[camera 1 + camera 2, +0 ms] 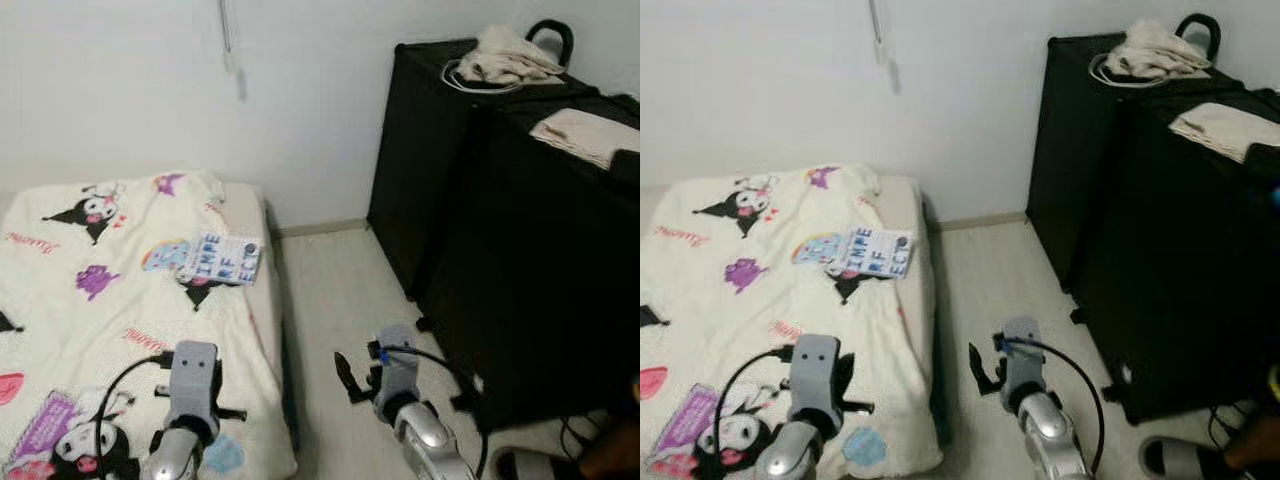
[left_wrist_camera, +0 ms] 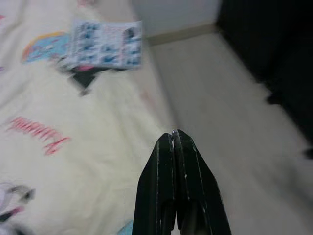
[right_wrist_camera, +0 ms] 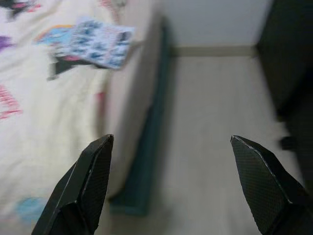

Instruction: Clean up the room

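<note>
Booklet (image 1: 222, 257) lies ahead of both raised arms.

A thin booklet (image 1: 222, 258) with a white cover and large blue block letters lies flat on the bed (image 1: 60, 330), near the bed's right edge and slightly askew to it. It rests partly over a printed cartoon figure on the cream blanket (image 1: 130, 290), which is spread loosely and rumpled at the far end by the wall. On top of the black cabinet (image 1: 470, 190) a crumpled beige cloth (image 1: 512, 55) sits in a heap on a white coiled cable (image 1: 456, 76). A second, folded beige cloth (image 1: 585, 135) lies flat on the nearer cabinet top.
</note>
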Robot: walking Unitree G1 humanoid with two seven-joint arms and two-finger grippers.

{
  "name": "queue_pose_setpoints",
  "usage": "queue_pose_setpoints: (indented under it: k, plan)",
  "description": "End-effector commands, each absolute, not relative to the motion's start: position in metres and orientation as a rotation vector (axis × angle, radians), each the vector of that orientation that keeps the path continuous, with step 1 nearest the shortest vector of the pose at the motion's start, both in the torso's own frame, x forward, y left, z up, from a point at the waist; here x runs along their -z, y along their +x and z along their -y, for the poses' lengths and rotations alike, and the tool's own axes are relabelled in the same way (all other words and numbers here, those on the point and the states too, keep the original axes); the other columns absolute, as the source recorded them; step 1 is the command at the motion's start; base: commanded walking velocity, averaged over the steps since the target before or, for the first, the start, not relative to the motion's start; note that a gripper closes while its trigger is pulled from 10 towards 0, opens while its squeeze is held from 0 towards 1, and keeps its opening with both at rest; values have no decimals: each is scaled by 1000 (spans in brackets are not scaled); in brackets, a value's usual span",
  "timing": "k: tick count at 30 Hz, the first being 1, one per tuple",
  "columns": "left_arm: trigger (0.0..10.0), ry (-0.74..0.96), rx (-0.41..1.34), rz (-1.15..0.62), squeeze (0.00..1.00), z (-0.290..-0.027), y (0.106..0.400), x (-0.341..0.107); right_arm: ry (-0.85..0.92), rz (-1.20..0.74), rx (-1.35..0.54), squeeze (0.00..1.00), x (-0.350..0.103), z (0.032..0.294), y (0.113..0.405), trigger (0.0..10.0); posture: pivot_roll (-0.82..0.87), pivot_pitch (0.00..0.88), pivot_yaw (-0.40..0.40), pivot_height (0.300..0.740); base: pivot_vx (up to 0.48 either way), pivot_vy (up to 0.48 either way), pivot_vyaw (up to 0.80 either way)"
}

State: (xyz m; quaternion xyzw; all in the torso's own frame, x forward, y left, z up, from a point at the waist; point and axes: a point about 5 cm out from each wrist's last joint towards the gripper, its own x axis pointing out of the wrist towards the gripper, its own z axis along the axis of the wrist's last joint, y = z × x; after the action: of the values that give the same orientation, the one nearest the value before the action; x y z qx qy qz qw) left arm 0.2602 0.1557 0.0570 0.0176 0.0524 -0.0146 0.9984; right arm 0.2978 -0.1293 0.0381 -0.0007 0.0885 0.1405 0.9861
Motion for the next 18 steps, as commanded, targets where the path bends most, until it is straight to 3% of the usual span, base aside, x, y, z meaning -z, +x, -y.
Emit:
queue_pose_setpoints:
  k: [1, 18]
  plan:
    - [10000, 47, 14, -130, 0, -161, 256, -52, 20, -200, -280, 0, -33, 125, 294, 10000, 51, 155, 9, 740, 0, -352, 0]
    - [10000, 51, 24, -135, 0, -160, 255, -52, 19, -202, -277, 0, -32, 126, 293, 10000, 48, 149, 11, 740, 0, -349, 0]
